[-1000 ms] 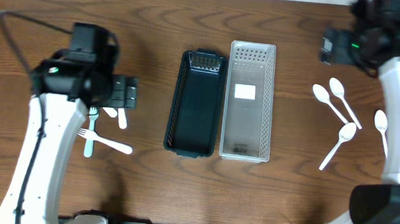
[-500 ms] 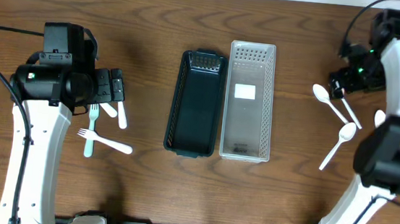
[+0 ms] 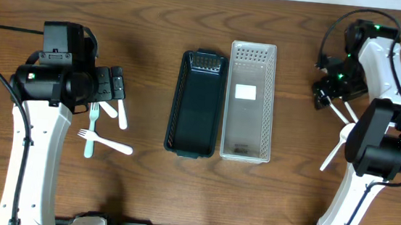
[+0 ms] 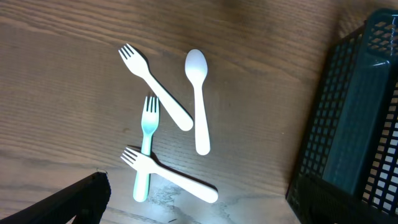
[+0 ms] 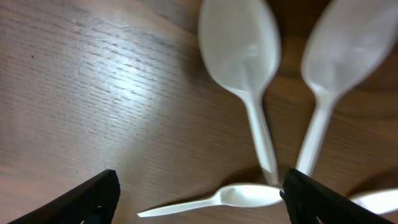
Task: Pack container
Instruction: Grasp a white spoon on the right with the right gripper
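**Pack container: nothing packed yet**

Progress (my judgement): the dark green mesh plastic basket (image 3: pixel 196 103) and the clear perforated plastic bin (image 3: pixel 249 102) hold no cutlery. The bin shows only a white label on its floor. All the cutlery lies on the brown wooden bench (image 3: pixel 157 21), so the whole pack is left to do and no first pick has been made.

Basket and bin sit just beside each other mid-bench. Their long axes are parallel, running near to far.

Left of the basket, near to far:
- White plastic fork (image 4: pixel 169 177) lies crosswise, tines away from the basket, over the handle of the next item.
- Mint-green plastic fork (image 4: pixel 145 146) has its long axis near-to-far, tines far.
- Second white fork (image 4: pixel 155 95) and white plastic spoon (image 4: pixel 198 99) both have their heads toward the far side.
- Left tool (image 3: pixel 120 93) hangs over this group with its jaws fully apart, empty.

Right of the basket, past the bin:
- Lone white spoon (image 3: pixel 338 146) lies slanted, bowl far.
- Right tool (image 3: pixel 324 93) is low over a cluster of white spoons (image 5: pixel 242 56). Two of their handles converge and a third lies across. The jaws stand wide, straddling the spoons and gripping nothing.
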Robot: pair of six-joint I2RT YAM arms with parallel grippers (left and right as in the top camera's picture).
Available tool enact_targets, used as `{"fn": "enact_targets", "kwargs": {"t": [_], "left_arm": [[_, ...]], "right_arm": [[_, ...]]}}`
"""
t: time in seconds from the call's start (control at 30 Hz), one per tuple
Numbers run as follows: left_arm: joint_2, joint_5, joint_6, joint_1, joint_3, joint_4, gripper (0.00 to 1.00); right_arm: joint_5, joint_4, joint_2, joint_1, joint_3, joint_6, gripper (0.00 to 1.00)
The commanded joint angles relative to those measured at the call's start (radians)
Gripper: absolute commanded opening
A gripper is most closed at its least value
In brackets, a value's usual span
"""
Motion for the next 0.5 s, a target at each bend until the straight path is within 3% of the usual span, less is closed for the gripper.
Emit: {"fn": "enact_targets", "kwargs": {"t": [0.0,0.47], "left_arm": [[0.001,0.01,-0.01,0.003,0.021,0.0,0.98],[0.001,0.01,-0.01,0.003,0.021,0.0,0.98]], "right_arm": [[0.002,0.015,0.018,0.008,-0.055,-0.019,0.86],[0.081,0.191,0.018,0.008,-0.203,0.027,0.86]]}}
